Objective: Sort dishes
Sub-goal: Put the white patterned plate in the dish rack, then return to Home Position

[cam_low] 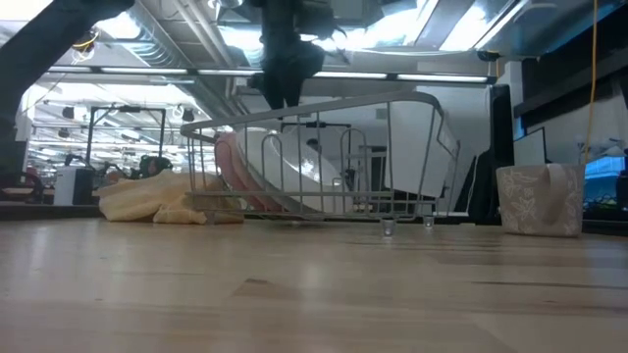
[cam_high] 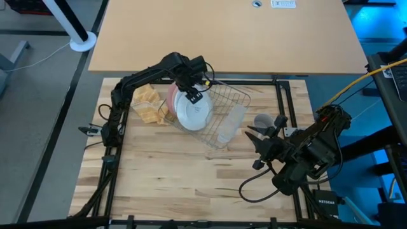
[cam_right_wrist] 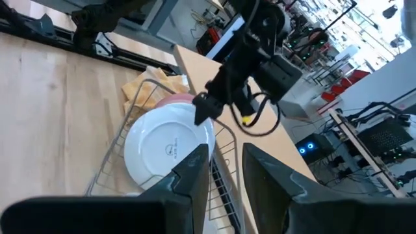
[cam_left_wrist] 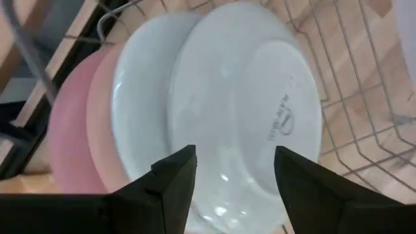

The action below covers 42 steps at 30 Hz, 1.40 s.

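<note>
**White-backed plate stands in the rack, left fingers spread above it**

The plate (cam_high: 193, 112) with the white underside stands on edge in the silver wire rack (cam_high: 224, 117), its white back with a small printed mark facing outward. In the left wrist view the plate (cam_left_wrist: 250, 110) fills the space just ahead of the two dark fingers (cam_left_wrist: 172, 182), which stand apart on either side of its rim and hold nothing. Behind it, leaning the same way, are a second white dish (cam_left_wrist: 146, 97) and the pink plates (cam_left_wrist: 75, 130), stacked close together at the rack's end. The left gripper (cam_high: 191, 93) hangs directly over the top edge of these dishes.

Beside the rack, on the far side from the plate's white back, lies the yellow-tan cloth (cam_high: 149, 104) on the wooden table (cam_high: 165, 172).

The small grey mug (cam_high: 262, 121) stands on the table well below the right gripper (cam_high: 259, 133), whose fingers (cam_right_wrist: 192, 172) are parted with a gap between them, empty, pointing toward the rack.
</note>
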### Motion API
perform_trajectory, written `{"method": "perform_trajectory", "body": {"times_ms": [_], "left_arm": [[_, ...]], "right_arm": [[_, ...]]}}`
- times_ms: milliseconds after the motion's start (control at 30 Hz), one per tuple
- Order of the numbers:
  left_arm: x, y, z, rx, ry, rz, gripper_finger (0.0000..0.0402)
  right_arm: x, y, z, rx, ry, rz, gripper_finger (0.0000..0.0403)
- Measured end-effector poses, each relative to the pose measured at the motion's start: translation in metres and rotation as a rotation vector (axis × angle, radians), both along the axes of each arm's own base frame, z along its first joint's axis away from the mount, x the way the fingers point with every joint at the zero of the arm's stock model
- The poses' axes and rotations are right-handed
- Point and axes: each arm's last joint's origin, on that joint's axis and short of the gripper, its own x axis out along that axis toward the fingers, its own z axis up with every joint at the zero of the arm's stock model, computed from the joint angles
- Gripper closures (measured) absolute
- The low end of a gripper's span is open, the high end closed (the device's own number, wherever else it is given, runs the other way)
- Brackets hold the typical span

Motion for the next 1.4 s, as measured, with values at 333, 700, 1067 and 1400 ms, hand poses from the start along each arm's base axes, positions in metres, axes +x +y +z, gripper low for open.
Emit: {"method": "perform_trajectory", "body": {"times_ms": [333,700,1067,1400], "left_arm": [[0.007,-0.004,0.004,0.023,-0.063,-0.093,0.0205],[-0.027,-0.045,0.053,-0.007,-0.111,-0.350,0.0205],[-0.130,-0.124,0.158,0.168,-0.477,-0.575,0.0205],[-0.252,-0.169,0.185,0.292,-0.820,-0.656,0.0205]], "right_arm": [[0.000,0.001,-0.001,0.041,0.020,0.011,0.0306],[0.001,0.002,-0.003,0.105,0.004,-0.004,0.0306],[-0.024,-0.021,0.022,0.128,-0.121,-0.022,0.0306],[-0.079,-0.076,0.030,0.208,-0.276,-0.072,0.0306]]}}
